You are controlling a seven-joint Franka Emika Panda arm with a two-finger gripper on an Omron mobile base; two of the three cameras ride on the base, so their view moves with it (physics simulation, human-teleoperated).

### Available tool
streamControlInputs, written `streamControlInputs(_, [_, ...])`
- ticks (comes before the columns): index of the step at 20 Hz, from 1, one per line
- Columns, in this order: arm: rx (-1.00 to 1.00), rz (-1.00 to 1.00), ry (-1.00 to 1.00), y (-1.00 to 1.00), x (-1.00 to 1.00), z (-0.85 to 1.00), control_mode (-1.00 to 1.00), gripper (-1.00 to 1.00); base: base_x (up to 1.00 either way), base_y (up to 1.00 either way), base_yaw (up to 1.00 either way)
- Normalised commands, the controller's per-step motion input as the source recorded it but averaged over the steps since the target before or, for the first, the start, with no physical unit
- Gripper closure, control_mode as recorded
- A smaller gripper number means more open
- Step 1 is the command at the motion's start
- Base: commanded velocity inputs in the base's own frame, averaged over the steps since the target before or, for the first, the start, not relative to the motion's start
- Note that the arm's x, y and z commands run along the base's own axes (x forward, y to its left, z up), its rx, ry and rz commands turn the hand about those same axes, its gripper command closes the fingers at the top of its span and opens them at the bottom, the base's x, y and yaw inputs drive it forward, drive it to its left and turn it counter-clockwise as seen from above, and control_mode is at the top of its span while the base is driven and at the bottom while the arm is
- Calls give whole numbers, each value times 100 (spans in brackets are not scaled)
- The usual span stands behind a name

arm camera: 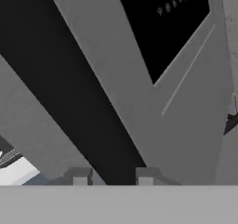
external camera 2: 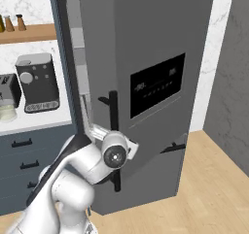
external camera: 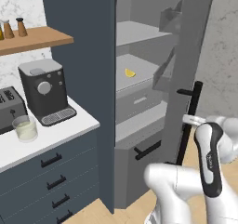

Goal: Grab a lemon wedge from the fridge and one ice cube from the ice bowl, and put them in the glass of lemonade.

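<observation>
Hand (arm camera: pixel 113 175) pinches the long black handle (arm camera: pixel 69 88) of the open fridge (external camera: pixel 81 56); lemon wedge (external camera: pixel 129 73) lies on a shelf inside; glass of lemonade (external camera: pixel 25 128) stands on the bench (external camera: pixel 60 135).

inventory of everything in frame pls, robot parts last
fridge: 1, dark grey, door open
handle: 1, black, on the door
display: 1, black, door front
lemon wedge: 1, yellow, fridge shelf
glass: 1, clear, pale liquid, counter
coffee machine: 1, dark grey, behind glass
toaster: 1, dark, left of machine
shakers: 2 or more, brown, wooden wall shelf
arm: 1, white
pincer: 1, light grey tips either side of handle
</observation>
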Motion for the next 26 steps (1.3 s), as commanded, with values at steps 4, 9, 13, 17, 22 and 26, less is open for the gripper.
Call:
streamControlInputs(4, [27,-20,0,-100,-71,37,-100,100,0,0,0])
streamControlInputs(9, [26,-20,0,-100,-67,29,-100,100,0,0,0])
streamControlInputs(13, [24,-25,1,-100,-45,26,-100,-100,0,0,0])
streamControlInputs(17, [19,-21,1,-76,-38,43,-100,-100,0,0,0])
streamControlInputs(22, [13,-1,-7,-9,-70,94,-100,-100,0,0,0])
streamControlInputs(26, [2,1,-2,0,-82,100,-100,-100,0,0,0])
